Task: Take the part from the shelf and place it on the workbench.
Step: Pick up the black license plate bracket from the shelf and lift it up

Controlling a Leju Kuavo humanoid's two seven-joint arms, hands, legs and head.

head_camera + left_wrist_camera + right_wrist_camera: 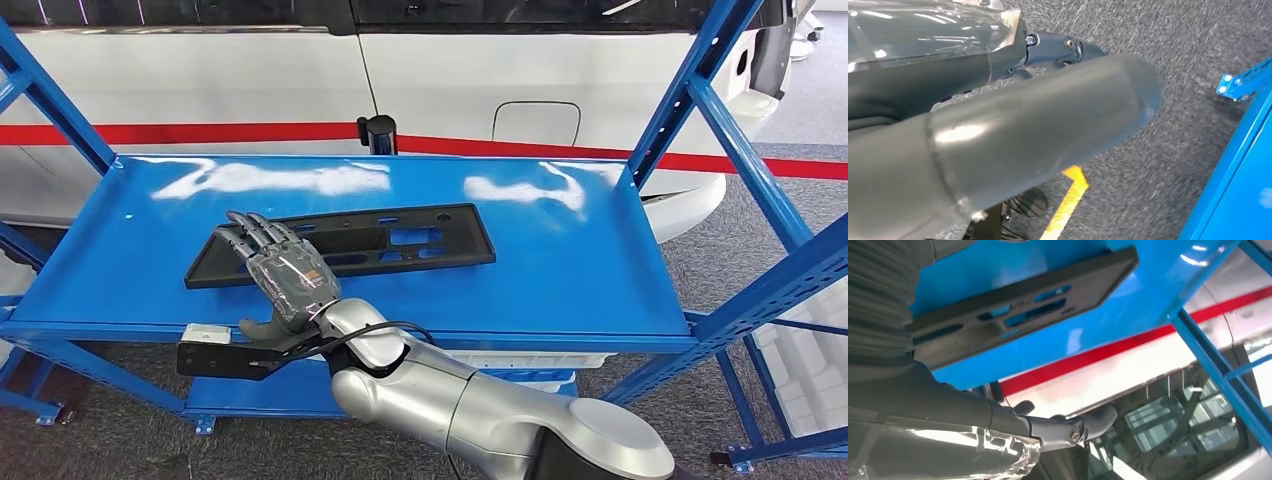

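- The black plastic panel (345, 243) is seen lying flat on the blue shelf (560, 270), toward its front left.
- The right hand (283, 270) is extended over the panel's left end, fingers apart, nothing held.
- The panel is judged light, stiff and thin; gripping along its near long edge is advised.
- The left hand's (973, 130) state cannot be told.

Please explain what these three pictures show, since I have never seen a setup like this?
This is a humanoid robot with two silver arms. The head view looks down from its body at a blue shelf holding a flat black part. The right robot hand is over the part's left end, fingers spread; whether it touches is unclear, and nothing is lifted yet. The right wrist view sits behind that hand, turned. The left wrist view shows the left robot hand hanging over grey carpet; its grasp cannot be judged.
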